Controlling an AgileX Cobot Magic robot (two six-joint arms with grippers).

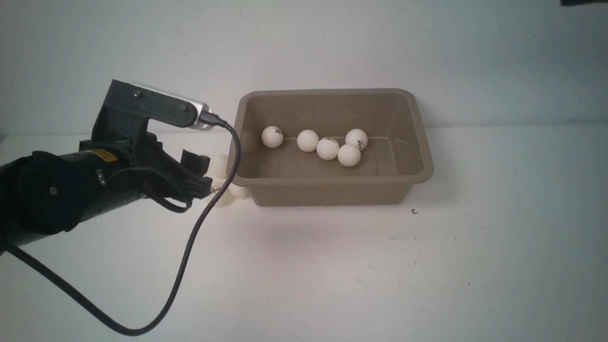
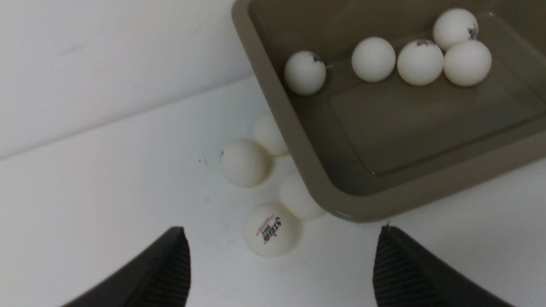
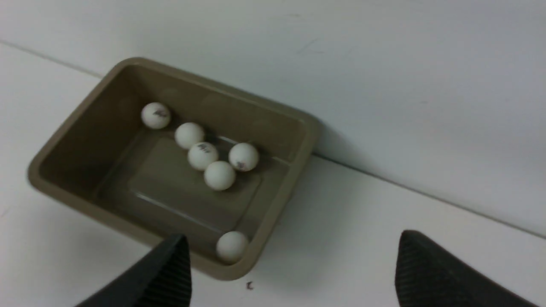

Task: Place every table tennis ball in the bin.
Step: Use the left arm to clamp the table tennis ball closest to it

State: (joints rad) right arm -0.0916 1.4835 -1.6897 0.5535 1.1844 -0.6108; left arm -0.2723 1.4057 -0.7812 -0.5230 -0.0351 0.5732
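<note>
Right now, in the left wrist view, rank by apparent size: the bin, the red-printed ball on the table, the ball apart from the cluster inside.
bin
red-printed ball
ball apart from the cluster
The last probably looks smaller only through camera distance.

The left fingers (image 1: 197,162) partly hide the table tennis balls (image 1: 219,164) beside the bin (image 1: 327,192).
</note>
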